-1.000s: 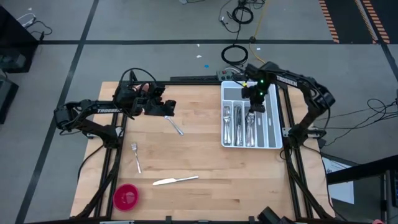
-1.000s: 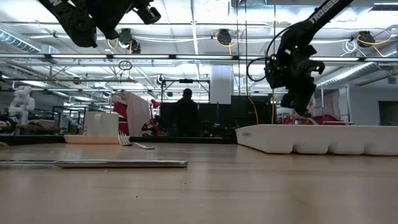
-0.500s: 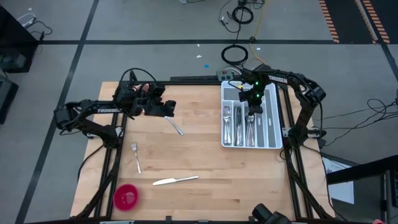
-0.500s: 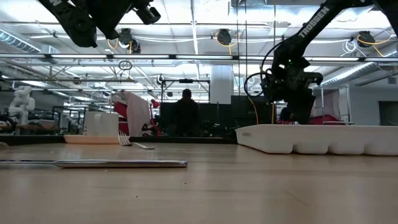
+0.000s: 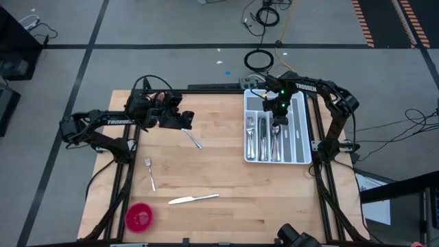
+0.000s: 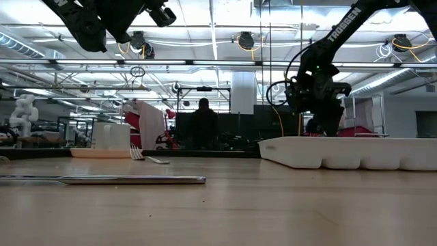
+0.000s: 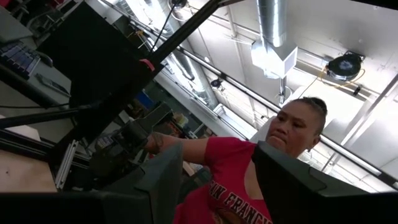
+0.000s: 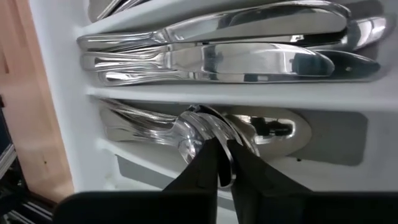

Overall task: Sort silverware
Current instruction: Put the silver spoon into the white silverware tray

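Right gripper (image 5: pixel 277 118): it is low over the far end of the tray (image 5: pixel 300 147), in the spoon compartment. In the right wrist view the fingers (image 8: pixel 205 168) are nearly closed, with only a thin gap, and the tips are at the bowl of a spoon (image 8: pixel 202 127). I cannot tell if they pinch the spoon or only touch it.
Left gripper (image 5: pixel 185 121): it hangs over the far left part of the tabletop (image 5: pixel 212 171), above the end of a loose fork (image 5: pixel 195 140). The fingers (image 7: pixel 165 180) are wide apart and hold nothing.
Silverware in the tray: forks (image 5: pixel 250 137), spoons and knives (image 8: pixel 230 59) lie in separate long compartments. The knives lie in the compartment next to the spoons.
Silverware on the tabletop: a fork (image 5: pixel 149 173) lies near the left side. A knife (image 5: pixel 193 200) lies near the front edge. Both are well apart from the tray.
Cup (image 5: pixel 139 217): pink, at the front left corner.
Person (image 7: pixel 273 162): seen in the left wrist view in a red shirt, beyond the tabletop.
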